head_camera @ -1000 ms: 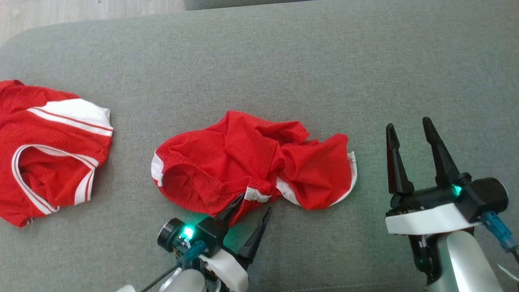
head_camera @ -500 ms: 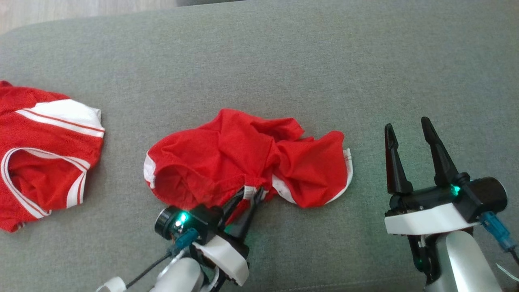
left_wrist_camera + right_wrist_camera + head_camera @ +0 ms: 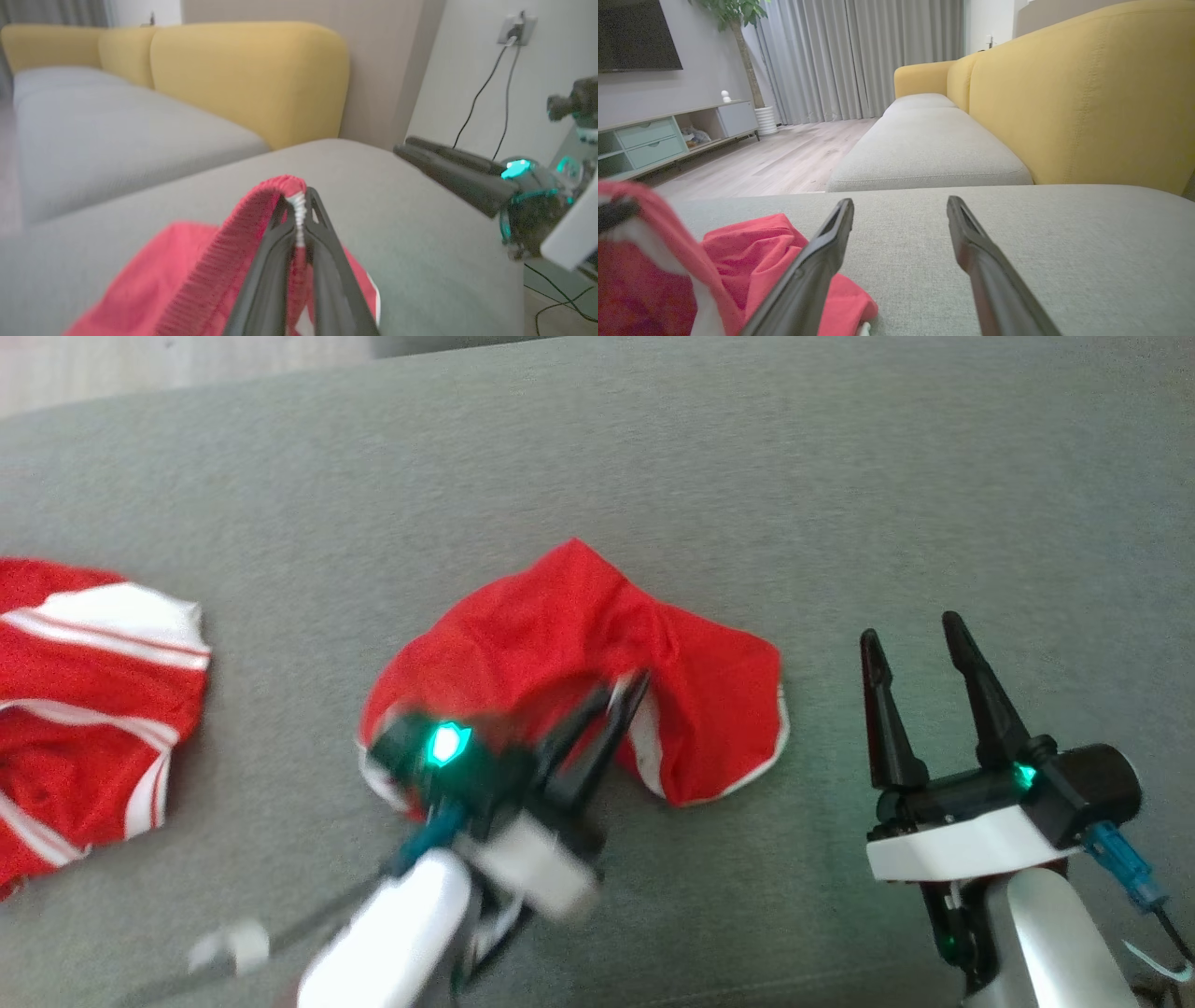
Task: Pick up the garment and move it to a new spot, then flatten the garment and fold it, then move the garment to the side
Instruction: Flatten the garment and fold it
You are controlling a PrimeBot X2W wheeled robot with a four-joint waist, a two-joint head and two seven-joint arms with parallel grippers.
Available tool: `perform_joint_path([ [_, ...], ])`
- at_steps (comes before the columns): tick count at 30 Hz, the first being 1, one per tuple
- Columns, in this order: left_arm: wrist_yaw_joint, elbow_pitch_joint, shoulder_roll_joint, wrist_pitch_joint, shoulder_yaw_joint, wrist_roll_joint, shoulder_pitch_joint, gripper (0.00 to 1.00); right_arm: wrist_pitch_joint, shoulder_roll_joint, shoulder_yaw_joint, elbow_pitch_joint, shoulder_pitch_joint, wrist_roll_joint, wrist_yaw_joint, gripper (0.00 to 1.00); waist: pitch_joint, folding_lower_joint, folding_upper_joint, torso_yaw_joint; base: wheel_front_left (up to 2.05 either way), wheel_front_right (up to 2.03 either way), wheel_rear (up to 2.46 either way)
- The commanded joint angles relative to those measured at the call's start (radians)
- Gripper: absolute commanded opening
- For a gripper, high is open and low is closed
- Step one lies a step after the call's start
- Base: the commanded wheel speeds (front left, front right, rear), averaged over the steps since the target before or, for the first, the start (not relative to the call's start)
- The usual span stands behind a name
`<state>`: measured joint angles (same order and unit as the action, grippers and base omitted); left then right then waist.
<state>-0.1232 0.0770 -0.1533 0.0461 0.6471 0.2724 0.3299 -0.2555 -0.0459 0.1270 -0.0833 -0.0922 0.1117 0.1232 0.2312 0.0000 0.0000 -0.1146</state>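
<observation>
Near left: left end effector clenched on white-trimmed hem of red garment. Near right: right end effector spread wide, holding nothing. Garment crumpled mid grey cushion; second red garment at left edge.

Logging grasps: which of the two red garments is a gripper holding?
The middle red garment, pinched at its edge by the shut left gripper; the striped garment at far left lies untouched.

The garment is red with white trim. A second red piece carries white stripes; the cushion is grey.
</observation>
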Motion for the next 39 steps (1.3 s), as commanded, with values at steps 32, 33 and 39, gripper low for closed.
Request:
perform_joint_path([
  [32, -0.005, 0.312, -0.159, 0.022, -0.023, 0.203, 0.471, 0.00, -0.006, -0.004, 0.106, -0.137, -0.005, -0.044, 0.008, 1.00, -0.009, 0.0000, 0.0000, 0.055, 0.00, 0.00, 0.00],
  [33, -0.005, 0.323, -0.156, 0.032, -0.021, 0.206, 0.479, 0.00, -0.006, -0.004, 0.115, -0.163, -0.013, -0.062, 0.008, 1.00, -0.005, 0.0000, 0.0000, 0.061, 0.00, 0.00, 0.00],
  [39, -0.007, 0.361, -0.158, 0.065, 0.005, 0.216, 0.528, 0.00, -0.006, -0.004, 0.092, -0.290, -0.083, -0.162, 0.008, 1.00, 0.022, 0.0000, 0.0000, 0.077, 0.00, 0.00, 0.00],
])
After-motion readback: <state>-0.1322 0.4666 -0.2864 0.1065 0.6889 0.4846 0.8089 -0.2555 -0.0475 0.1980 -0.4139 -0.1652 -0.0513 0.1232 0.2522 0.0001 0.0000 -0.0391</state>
